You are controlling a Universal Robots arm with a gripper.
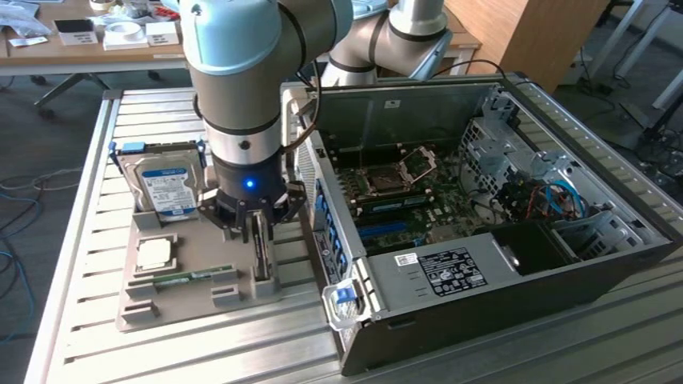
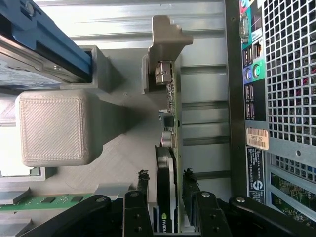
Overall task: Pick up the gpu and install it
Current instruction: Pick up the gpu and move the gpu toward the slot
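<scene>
The hand (image 2: 166, 174) was open, its fingers (image 2: 143, 181) straddling the gpu (image 2: 168, 148) with slim gaps either side. The gpu stood on edge in a slot of the grey printed fixture (image 1: 181, 302) on the slatted surface (image 1: 85, 352). The same fixture carried a memory stick (image 1: 193, 278), a CPU (image 1: 156, 254) and, beyond, a hard drive (image 1: 169, 192). An open PC case (image 1: 513, 264) lay just beside it, at the exterior view's right

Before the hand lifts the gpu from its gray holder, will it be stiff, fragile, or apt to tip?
Probably stiff: the gpu is a flat board with a boxy cooler. Standing on its thin edge in the gray holder, it may tip if bumped sideways. Its exposed small parts look fragile.
</scene>
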